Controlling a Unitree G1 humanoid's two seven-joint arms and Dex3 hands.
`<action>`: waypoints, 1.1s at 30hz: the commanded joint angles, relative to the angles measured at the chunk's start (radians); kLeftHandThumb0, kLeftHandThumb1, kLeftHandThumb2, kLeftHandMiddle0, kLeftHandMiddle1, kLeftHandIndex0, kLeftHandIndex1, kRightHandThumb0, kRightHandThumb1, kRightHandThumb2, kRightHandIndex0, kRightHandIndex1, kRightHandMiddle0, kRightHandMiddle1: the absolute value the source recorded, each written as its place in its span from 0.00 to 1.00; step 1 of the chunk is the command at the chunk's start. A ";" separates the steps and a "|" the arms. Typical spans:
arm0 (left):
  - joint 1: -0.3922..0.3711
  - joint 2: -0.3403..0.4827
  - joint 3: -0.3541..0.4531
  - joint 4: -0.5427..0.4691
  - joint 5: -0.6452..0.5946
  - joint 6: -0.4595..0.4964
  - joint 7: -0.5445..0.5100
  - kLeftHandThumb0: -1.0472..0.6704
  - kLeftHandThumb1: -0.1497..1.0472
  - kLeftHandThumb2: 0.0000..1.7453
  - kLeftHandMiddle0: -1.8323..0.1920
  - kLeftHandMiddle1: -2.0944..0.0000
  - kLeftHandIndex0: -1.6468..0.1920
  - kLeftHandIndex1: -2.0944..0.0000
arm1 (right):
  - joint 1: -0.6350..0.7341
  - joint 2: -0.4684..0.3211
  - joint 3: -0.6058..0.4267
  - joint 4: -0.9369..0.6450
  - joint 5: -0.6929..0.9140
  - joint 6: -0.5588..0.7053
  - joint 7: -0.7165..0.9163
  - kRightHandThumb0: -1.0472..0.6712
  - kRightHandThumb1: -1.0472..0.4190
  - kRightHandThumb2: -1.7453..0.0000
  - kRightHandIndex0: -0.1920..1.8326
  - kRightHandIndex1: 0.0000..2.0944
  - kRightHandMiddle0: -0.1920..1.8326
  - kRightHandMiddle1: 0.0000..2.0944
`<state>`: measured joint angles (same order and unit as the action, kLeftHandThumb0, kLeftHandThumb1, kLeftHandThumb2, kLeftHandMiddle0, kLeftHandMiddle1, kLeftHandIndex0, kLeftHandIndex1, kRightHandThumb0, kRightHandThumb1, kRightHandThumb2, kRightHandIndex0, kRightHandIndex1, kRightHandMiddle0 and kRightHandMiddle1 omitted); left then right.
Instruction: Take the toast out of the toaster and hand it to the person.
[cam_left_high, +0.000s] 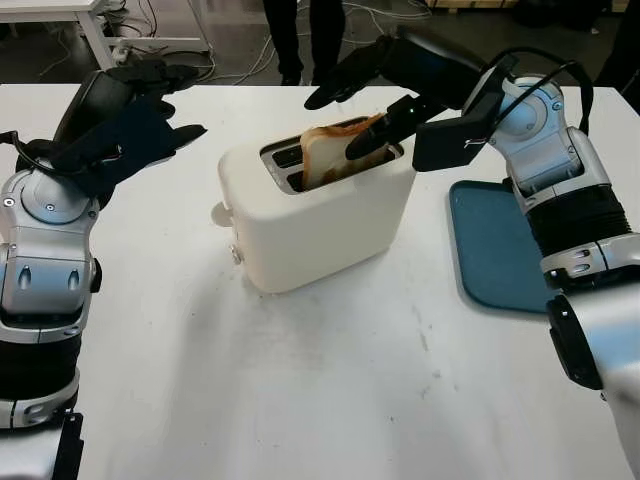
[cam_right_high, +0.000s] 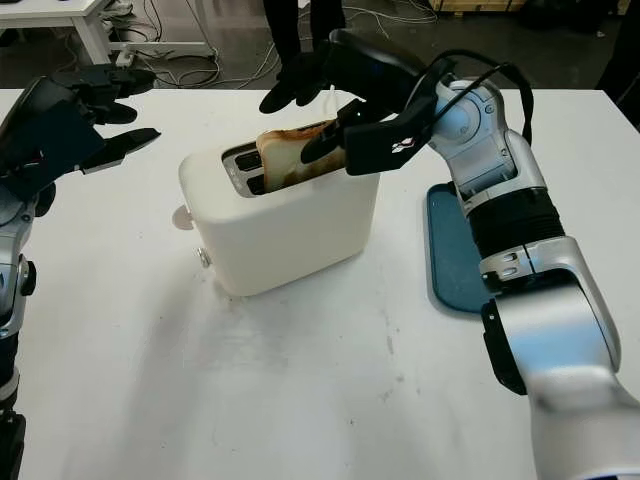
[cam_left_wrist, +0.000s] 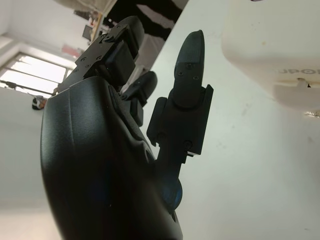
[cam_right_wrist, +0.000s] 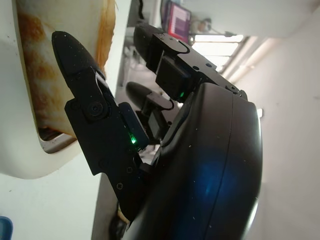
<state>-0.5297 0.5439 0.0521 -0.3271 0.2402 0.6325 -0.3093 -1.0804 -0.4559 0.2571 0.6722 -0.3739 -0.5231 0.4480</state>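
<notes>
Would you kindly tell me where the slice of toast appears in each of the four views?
Left eye view: toast standing in the toaster, upper centre.
Right eye view: toast, upper centre-left.
Left wrist view: not in it.
Right wrist view: browned face beside the right hand.
Shared landmark: the white toaster.

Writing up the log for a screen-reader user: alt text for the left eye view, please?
The robot's right hand reaches over a white toaster on a white table, one finger against the toast sticking up from a slot, not yet gripped. The left hand hovers open to the toaster's left; a blue tray lies to its right.
</notes>
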 joint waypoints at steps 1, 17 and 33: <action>0.010 0.007 -0.008 -0.010 0.011 0.006 0.006 0.39 0.89 0.10 0.78 0.65 0.60 0.98 | 0.001 0.006 0.017 0.023 -0.034 -0.028 -0.038 0.23 0.26 1.00 0.39 0.37 0.53 0.01; 0.011 -0.011 0.002 -0.022 0.001 0.027 0.013 0.40 0.89 0.10 0.78 0.67 0.61 0.99 | -0.003 -0.005 0.087 0.079 -0.131 -0.054 -0.078 0.33 0.22 1.00 0.40 0.44 0.55 0.02; 0.012 0.005 -0.005 0.000 0.005 -0.023 0.005 0.39 0.89 0.10 0.77 0.66 0.60 0.98 | 0.019 0.001 0.085 0.085 -0.127 -0.061 -0.116 0.33 0.19 0.99 0.56 0.82 0.47 0.81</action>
<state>-0.5280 0.5371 0.0516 -0.3294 0.2402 0.6286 -0.3061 -1.0766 -0.4558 0.3364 0.7512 -0.4888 -0.5638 0.3521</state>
